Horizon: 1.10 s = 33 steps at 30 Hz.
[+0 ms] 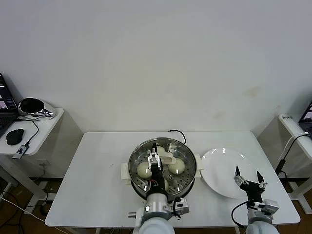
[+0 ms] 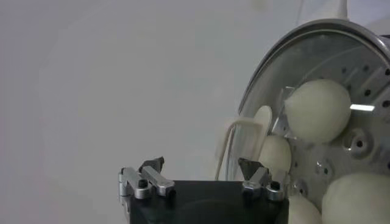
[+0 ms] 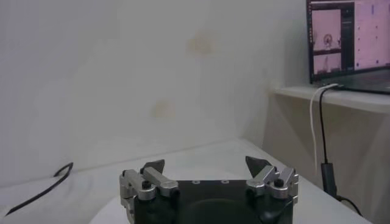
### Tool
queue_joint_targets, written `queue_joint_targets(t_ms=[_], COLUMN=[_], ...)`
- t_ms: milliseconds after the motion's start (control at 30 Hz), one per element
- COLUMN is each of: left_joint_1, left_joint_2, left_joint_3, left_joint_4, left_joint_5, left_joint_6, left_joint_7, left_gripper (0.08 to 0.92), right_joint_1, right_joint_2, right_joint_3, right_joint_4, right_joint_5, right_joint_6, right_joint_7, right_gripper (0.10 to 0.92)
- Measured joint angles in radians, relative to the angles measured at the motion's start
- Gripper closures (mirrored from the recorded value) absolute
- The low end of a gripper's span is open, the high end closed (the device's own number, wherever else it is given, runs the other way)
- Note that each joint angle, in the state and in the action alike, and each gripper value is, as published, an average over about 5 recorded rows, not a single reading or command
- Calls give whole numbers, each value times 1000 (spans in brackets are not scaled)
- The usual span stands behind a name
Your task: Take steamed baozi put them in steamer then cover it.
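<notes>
The steamer point(image 1: 134, 158) stands mid-table with several cream-white baozi in it, among them two point(image 1: 144, 170) point(image 1: 176, 166). The clear glass cover point(image 1: 187, 155) lies on the pot, its cream handle point(image 1: 166, 157) across the middle. My left gripper point(image 1: 155, 162) hovers open over the cover, just by the handle and holding nothing. In the left wrist view the gripper point(image 2: 201, 165) is open, with the cover's rim point(image 2: 259, 85), its handle point(image 2: 244, 129) and a baozi point(image 2: 317, 109) under the glass beyond it. My right gripper point(image 1: 249, 179) point(image 3: 207, 163) is open and empty over the near right.
A flat white plate point(image 1: 222, 165) lies right of the steamer, under my right gripper. A black cord point(image 1: 176, 132) runs behind the pot. Side tables stand at the left point(image 1: 29, 136) and right point(image 1: 292, 124); a laptop point(image 3: 347, 36) is on the right one.
</notes>
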State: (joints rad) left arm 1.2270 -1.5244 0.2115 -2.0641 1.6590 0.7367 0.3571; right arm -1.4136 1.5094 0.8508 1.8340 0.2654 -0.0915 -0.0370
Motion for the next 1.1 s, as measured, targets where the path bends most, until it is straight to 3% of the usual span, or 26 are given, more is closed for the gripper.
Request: queue_joint_targets(t_ms=[300, 533, 800, 1100], left_joint_1=[49, 110, 187, 297], left_joint_2=[31, 54, 71, 75], left_joint_3=[-29, -183, -435, -680], left_joint_4=[-122, -225, -262, -148], left_joint_5=[-58, -318, -757, -1190], left_joint_6=[0, -29, -222, -479], left_joint_7=[-20, -107, -222, -327], left_gripper=[177, 177, 177, 177], right_joint_1=[-22, -72, -151, -224], right_joint_2=[-16, -51, -99, -133], right_joint_3=[-14, -36, -71, -86], right_joint_4=[17, 63, 103, 128], right_joint_5=[10, 18, 23, 15], right_joint_6=[5, 14, 34, 56], right_joint_7=[-8, -10, -9, -36], right_gripper=[203, 203, 203, 203])
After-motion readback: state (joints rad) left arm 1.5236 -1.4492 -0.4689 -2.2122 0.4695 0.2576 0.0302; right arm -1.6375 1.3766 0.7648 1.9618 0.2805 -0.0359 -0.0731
